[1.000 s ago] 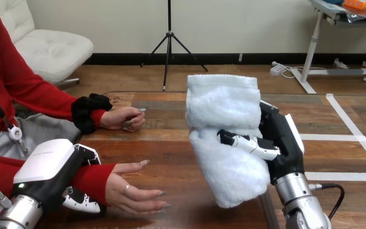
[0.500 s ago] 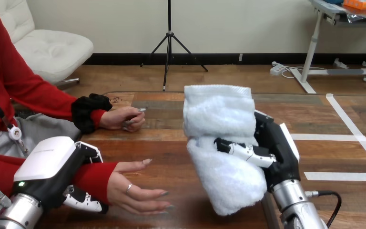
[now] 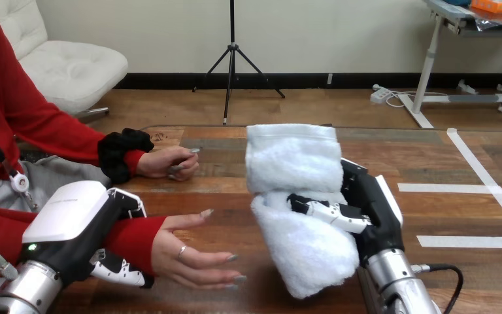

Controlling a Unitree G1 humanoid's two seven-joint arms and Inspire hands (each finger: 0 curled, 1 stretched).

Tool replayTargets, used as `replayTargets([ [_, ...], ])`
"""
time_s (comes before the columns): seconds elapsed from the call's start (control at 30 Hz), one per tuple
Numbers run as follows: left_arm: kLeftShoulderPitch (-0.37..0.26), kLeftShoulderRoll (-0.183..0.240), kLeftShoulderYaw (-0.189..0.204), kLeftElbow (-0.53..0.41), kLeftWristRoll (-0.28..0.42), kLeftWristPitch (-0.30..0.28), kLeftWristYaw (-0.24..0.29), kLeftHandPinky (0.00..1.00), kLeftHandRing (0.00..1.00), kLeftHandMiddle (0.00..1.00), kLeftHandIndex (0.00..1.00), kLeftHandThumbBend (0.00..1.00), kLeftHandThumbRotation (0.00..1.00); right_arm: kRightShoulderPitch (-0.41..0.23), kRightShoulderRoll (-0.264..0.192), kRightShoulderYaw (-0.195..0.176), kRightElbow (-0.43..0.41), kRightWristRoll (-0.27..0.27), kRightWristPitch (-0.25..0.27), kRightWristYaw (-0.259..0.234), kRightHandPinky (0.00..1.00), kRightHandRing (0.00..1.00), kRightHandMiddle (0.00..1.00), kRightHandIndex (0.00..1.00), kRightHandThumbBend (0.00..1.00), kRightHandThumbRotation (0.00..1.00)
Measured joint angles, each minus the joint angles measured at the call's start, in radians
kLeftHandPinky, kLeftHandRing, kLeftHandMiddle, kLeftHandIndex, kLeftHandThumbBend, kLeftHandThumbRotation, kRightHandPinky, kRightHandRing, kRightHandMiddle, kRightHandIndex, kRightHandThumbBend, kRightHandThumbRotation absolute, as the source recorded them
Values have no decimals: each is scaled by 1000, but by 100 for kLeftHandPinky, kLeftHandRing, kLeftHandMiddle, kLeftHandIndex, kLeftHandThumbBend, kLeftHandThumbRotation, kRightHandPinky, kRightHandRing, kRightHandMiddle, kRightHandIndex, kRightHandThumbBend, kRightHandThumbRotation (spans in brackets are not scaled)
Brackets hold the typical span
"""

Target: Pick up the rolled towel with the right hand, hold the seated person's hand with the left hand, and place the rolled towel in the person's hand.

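Head view: right hand (image 3: 369, 204) clasps rolled towel (image 3: 293, 167); left hand (image 3: 72, 222) curls round person's wrist (image 3: 131, 237).

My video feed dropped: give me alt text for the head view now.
The right hand holds the rolled towel over the wooden table, beside the person's nearer hand, which lies open. The left hand is curled round that hand's red-sleeved wrist.

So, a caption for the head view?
Right hand holds rolled towel beside person's open hand; left hand clasps its wrist.
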Motion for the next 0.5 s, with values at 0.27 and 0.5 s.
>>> replayTargets([
  [0.27, 0, -1, 6, -30, -6, 0, -10, 27, 31, 35, 36, 96, 0, -26, 21, 6, 34, -28, -8, -30, 35, 40, 45, 45, 80, 0],
  [0.5, -5, -3, 11, -48, -12, -5, -13, 26, 30, 35, 36, 96, 0, -48, 41, 21, 66, -54, -23, -49, 36, 40, 45, 44, 81, 0],
])
